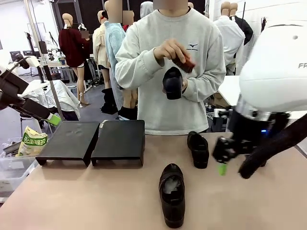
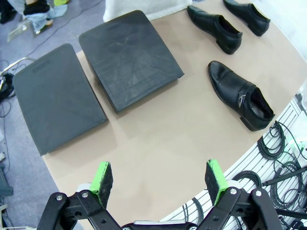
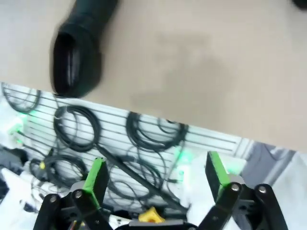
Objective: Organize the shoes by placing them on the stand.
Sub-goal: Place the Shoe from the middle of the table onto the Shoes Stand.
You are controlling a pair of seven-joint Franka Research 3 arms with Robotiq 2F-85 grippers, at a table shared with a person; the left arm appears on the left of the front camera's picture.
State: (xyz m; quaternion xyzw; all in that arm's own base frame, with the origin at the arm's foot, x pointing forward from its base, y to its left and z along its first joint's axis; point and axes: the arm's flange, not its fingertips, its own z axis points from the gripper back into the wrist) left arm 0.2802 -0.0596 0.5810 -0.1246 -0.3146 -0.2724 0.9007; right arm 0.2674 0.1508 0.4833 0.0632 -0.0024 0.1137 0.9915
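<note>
fingers [image 2: 102, 178] gape on both arms [image 1: 273, 72]; shoes [image 1: 172, 194] sit on table [image 1: 96, 201] beside stand [image 1: 118, 139].

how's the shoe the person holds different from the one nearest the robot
The held shoe is lifted in the air by the person; the near shoe rests on its sole on the table. The held shoe is at the far side; the near shoe lies by the robot's edge. Both are black, neither on the stand.

The right arm [image 1: 274, 67] is glossy white, the left end effector [image 2: 158, 173] black with green pads [image 2: 103, 177].
</note>
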